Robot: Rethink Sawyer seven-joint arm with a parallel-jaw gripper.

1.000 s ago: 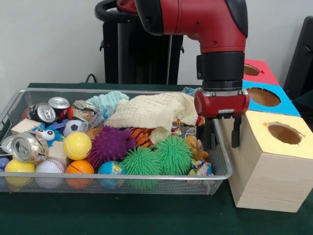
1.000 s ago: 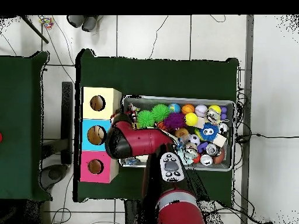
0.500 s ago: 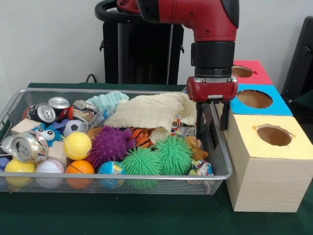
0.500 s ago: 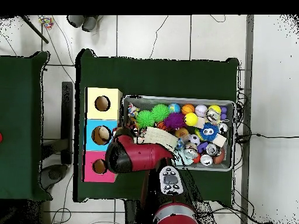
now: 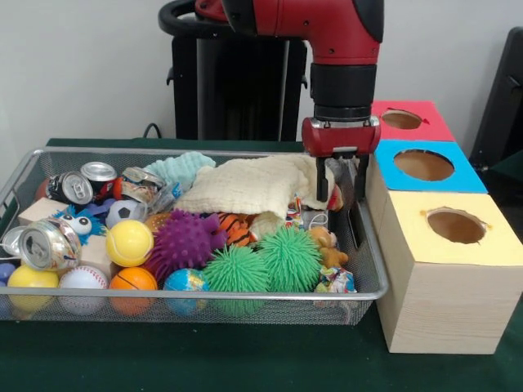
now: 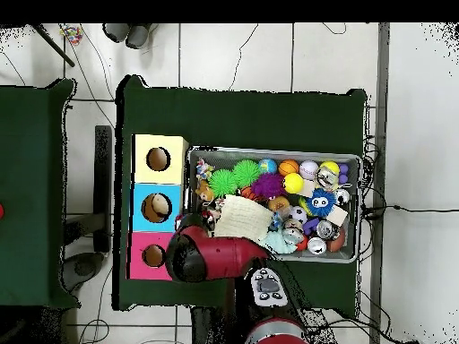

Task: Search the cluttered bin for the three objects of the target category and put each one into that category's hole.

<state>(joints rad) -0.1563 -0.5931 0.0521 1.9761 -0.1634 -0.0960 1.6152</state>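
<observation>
Your gripper (image 5: 338,186) hangs over the bin's (image 5: 359,287) far corner on the box side, fingers pointing straight down and spread apart, with nothing between them as far as the front view shows. The target category is not stated, so you cannot yet say which objects count. Directly beneath and toward the bin's middle from the gripper lies the cream cloth (image 5: 249,184), spread flat with its long side running along the bin, away from the boxes. In front of the gripper, toward the camera, sit a small brown toy (image 5: 328,245), then the two green spiky balls (image 5: 263,261). Balls and cans (image 5: 51,243) lie well apart from it, at the opposite end.

The cloth is soft and likely hides things, so a pinch there may lift only fabric. The mesh wall and the blue box stand just beside the gripper, leaving little room on that side; the yellow box lies farther toward the camera.
</observation>
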